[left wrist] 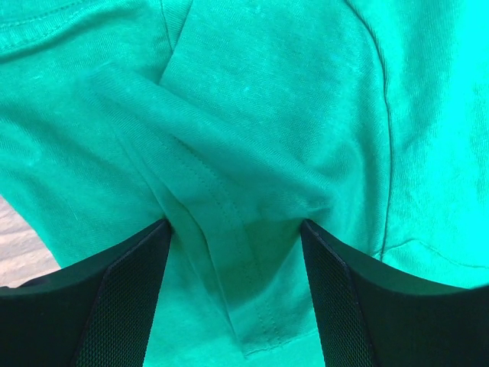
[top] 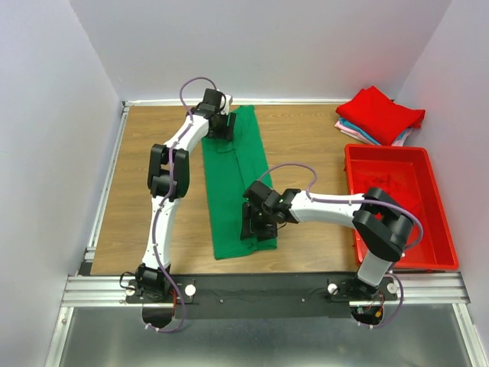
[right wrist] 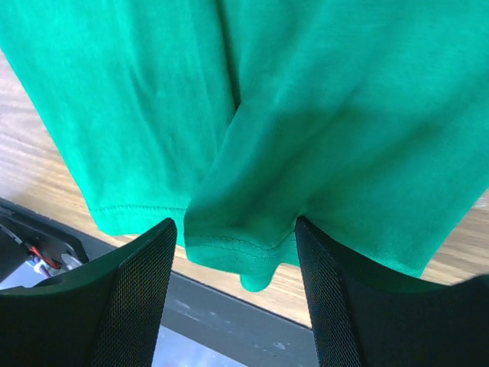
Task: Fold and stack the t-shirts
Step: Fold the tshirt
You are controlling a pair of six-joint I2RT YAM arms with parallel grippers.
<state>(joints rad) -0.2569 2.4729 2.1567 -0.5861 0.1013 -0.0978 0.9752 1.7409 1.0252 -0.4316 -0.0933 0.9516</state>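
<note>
**Green tee folded into a long strip, a gripper over each end**

Top view: the green t-shirt (top: 237, 183) lies lengthwise mid-table (top: 313, 153), with the left gripper (top: 221, 126) at its far end and the right gripper (top: 256, 225) at its near end. The folded stack (top: 380, 115) sits in the far right corner, behind the red bin (top: 386, 147). Left wrist: jaws wide apart, straddling a seamed ridge (left wrist: 221, 222), nothing pinched. Right wrist: same deal, jaws apart over the bottom hem (right wrist: 229, 243) by the table edge. It's thin, floppy, light cotton, so I'd guess it sags and unfolds unless you pinch through all layers right at both end edges.
</note>
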